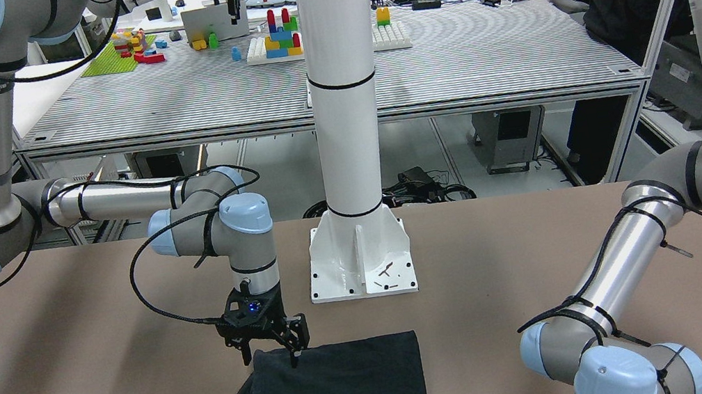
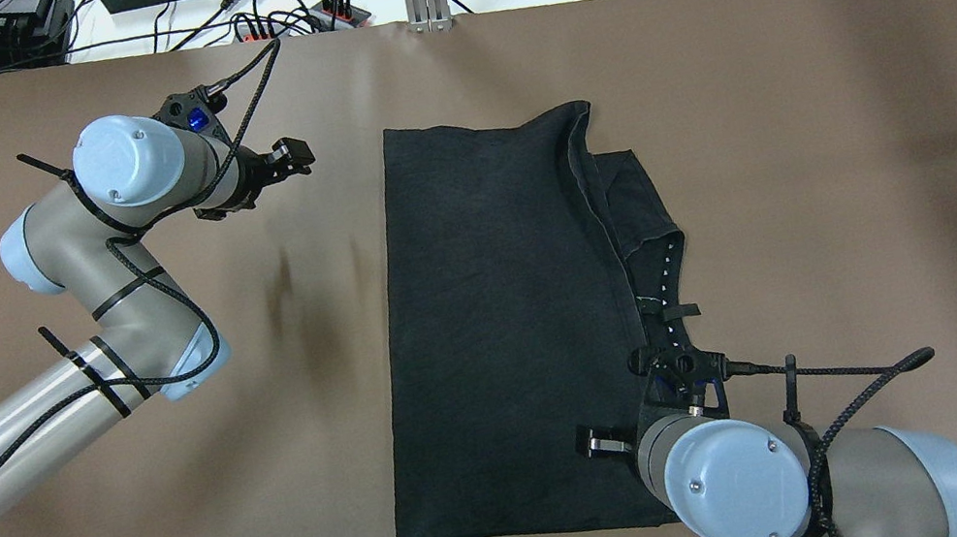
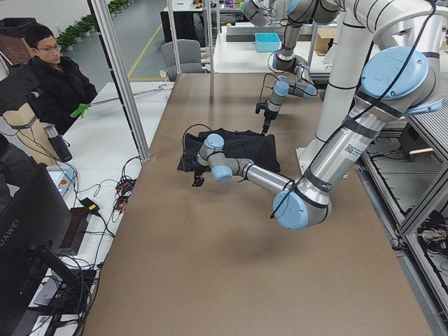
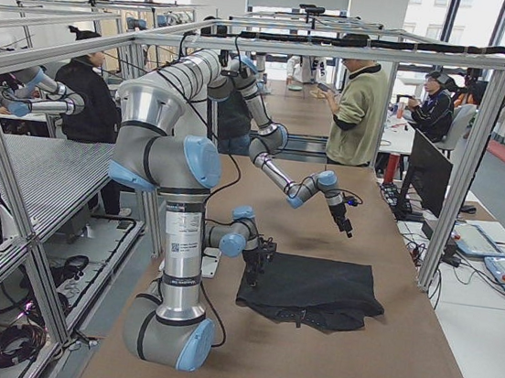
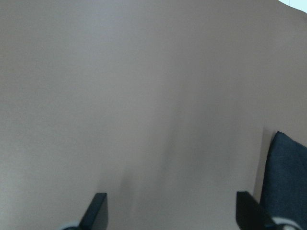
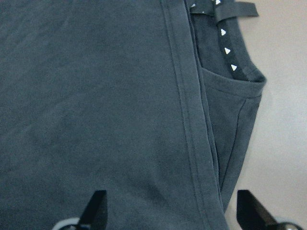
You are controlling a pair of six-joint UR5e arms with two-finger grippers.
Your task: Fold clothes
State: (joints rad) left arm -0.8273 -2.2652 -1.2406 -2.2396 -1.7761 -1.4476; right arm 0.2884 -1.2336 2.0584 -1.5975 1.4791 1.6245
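The black garment [image 2: 498, 324] lies folded lengthwise on the brown table, one layer laid over the other, its hemmed edge [image 6: 189, 110] running down the right wrist view. A neck tape with white triangles [image 2: 662, 275] peeks out on its right. My right gripper [image 2: 626, 405] is open and hovers over the garment's near right corner, at the hem [image 1: 273, 350]. My left gripper [image 2: 252, 182] is open and empty over bare table, left of the garment's far corner [image 5: 288, 182].
The white pillar's base plate [image 1: 361, 259] stands at the robot-side table edge just behind the garment. Cables and power strips [image 2: 277, 18] lie beyond the far table edge. People stand near the far table end [image 4: 359, 110].
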